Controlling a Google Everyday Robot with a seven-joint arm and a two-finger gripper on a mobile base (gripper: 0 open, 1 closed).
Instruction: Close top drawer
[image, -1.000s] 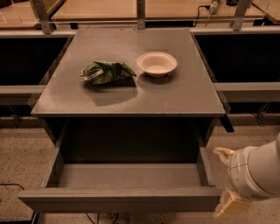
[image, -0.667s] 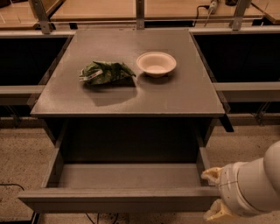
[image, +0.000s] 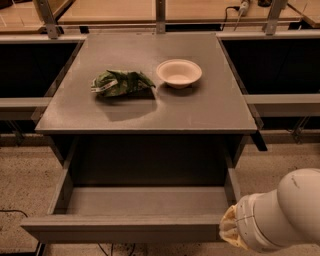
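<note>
Grey tabletop (image: 210, 110): bowl (image: 179, 73), (perhaps crisp) packet (image: 121, 83)

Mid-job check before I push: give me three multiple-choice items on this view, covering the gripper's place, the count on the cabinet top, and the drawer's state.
1. Where is the gripper?
A) high, far left
B) low right, by the right end of the top drawer front
C) top centre

2. How many things lie on the cabinet top?
A) one
B) two
C) four

3. The top drawer is:
A) pulled out
B) shut flush
C) removed

Key: B, it sits beside the front's right end; B, a white bowl and a green bag; A, its bare grey floor shows.
</note>
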